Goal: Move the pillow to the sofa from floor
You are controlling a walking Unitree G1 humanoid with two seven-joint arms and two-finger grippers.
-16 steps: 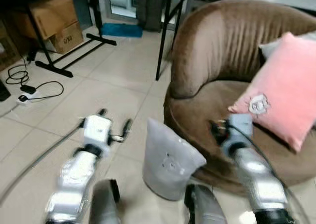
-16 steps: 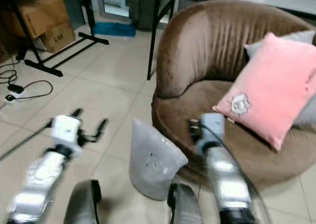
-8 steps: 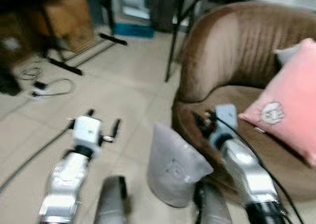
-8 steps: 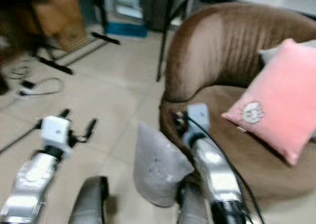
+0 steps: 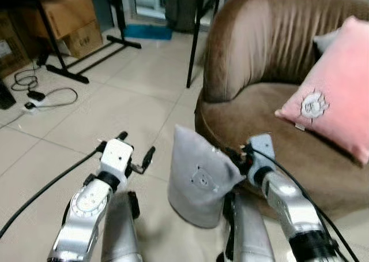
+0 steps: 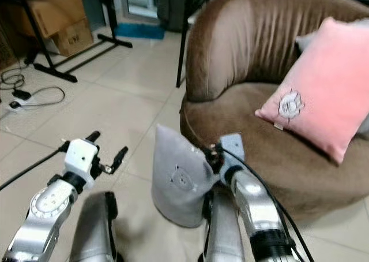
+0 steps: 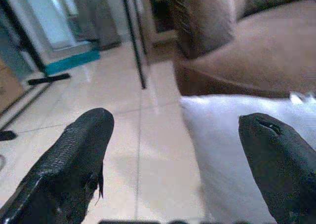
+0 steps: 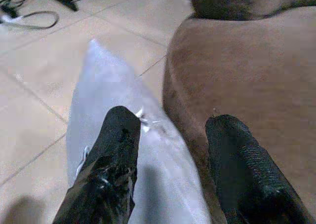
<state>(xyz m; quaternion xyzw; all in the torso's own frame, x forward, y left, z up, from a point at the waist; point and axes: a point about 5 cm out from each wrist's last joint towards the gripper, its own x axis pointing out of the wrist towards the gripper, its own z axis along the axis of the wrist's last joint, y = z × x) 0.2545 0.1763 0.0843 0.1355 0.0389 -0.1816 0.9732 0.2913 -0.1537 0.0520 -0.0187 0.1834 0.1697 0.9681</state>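
One grey pillow (image 5: 199, 178), touching right gripper (image 5: 235, 156), floor

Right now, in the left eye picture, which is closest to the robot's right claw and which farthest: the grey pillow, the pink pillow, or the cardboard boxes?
From the right gripper:
1. Grey pillow, right at its fingertips, on the floor.
2. Pink pillow, on the sofa, to its right.
3. Cardboard boxes, far across the floor, on the left.

Three pillows in all — one grey pillow (image 5: 199, 178) on the floor, one pink pillow (image 5: 333, 97) and one grey cushion (image 5: 323, 41) behind it on the single brown sofa (image 5: 259, 48). Three cardboard boxes (image 5: 64, 17) — two stacked. Two grippers: left gripper (image 5: 134, 151), right gripper (image 5: 235, 156).
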